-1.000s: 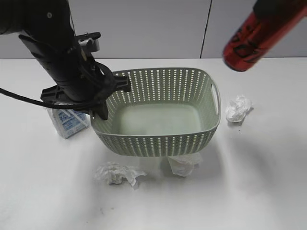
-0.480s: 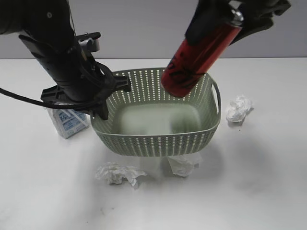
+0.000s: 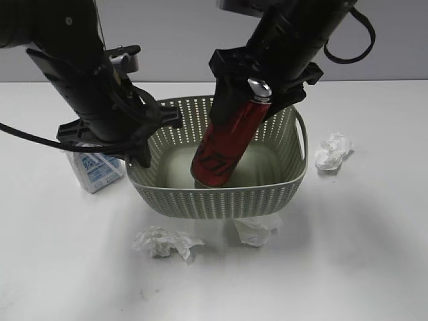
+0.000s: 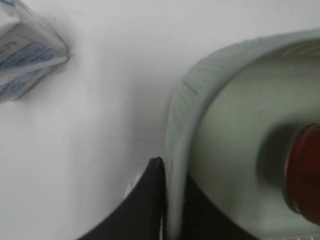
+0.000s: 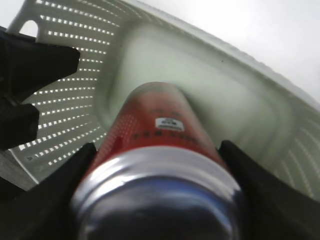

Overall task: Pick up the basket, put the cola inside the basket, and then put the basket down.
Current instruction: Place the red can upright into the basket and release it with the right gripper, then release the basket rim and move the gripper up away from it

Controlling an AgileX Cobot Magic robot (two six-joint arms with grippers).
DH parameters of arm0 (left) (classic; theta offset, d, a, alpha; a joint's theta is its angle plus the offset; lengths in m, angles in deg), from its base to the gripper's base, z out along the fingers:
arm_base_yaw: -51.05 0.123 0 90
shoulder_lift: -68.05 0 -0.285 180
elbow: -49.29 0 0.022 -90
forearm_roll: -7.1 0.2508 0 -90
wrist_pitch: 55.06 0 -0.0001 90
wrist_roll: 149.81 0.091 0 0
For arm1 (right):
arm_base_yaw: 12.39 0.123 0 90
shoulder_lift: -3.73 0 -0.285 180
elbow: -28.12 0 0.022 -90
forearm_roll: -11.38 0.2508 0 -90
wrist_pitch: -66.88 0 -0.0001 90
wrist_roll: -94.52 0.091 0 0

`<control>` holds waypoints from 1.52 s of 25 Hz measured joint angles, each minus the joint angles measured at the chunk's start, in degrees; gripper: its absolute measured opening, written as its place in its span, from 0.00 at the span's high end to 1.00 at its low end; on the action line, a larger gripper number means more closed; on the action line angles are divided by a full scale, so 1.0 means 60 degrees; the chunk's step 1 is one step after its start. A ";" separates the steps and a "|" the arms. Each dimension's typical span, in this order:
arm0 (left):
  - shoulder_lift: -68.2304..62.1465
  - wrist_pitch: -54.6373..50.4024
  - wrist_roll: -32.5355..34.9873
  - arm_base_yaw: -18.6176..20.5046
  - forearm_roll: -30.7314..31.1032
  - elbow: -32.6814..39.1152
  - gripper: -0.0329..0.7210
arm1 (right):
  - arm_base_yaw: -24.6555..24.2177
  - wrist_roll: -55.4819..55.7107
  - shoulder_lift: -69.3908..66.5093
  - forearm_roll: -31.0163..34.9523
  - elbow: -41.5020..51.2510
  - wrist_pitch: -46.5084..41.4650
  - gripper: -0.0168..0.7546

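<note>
White table (image 3: 374, 267): one basket (image 3: 221, 200), one cola (image 3: 224, 150), seemingly three paper wads (image 3: 164, 242).

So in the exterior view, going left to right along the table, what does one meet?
Blue-and-white carton → left claw clamped on the basket's left rim → basket, held by that rim, with the cola tilted inside it, gripped by the right claw → crumpled paper wad on the right.
</note>
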 joint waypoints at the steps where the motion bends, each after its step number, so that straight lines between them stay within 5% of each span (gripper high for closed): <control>1: 0.0000 0.0000 0.0000 0.0000 0.0000 0.0000 0.95 | 0.0006 0.0000 -0.0069 0.0016 0.0000 0.0008 0.30; 19: -0.0044 -0.0273 0.0000 0.0000 0.0079 0.0002 0.95 | 0.0010 -0.0610 -0.0176 -0.0046 -0.0591 -0.0193 0.20; 31: -0.0034 -0.0157 0.0049 0.0008 -0.0270 0.0011 0.95 | -0.0002 0.0050 0.0044 -0.4317 -0.3008 -0.1133 0.20; 38: -0.0112 -0.0180 0.0026 0.0019 -0.0412 -0.0108 0.95 | -0.0552 0.0118 0.1381 -0.4928 -0.2720 -0.1173 0.21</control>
